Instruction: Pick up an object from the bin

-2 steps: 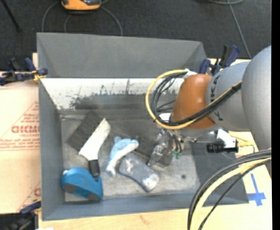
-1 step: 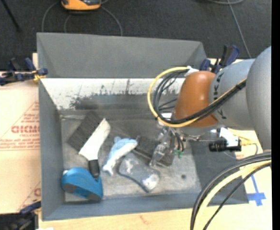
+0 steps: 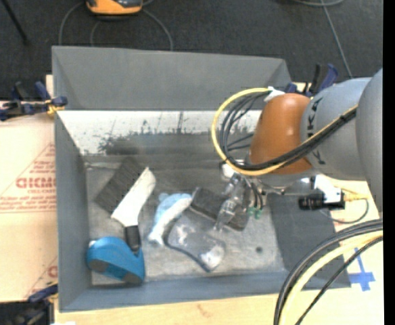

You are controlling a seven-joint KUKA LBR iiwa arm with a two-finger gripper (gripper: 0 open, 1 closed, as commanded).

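Note:
My gripper (image 3: 230,207) hangs low over the bin's floor, right of the middle, under the orange wrist cover. It is at the right end of a dark grey flat block (image 3: 207,204) that lies tilted on the floor. Whether it touches the block I cannot tell. Just in front of the block lies a clear plastic piece (image 3: 196,245). To the block's left rests a light blue and white thing (image 3: 166,212).
A black brush with a white handle (image 3: 128,191) lies at the left of the bin, and a blue toy car (image 3: 115,260) sits in the front left corner. The arm and its cables cover the bin's right side.

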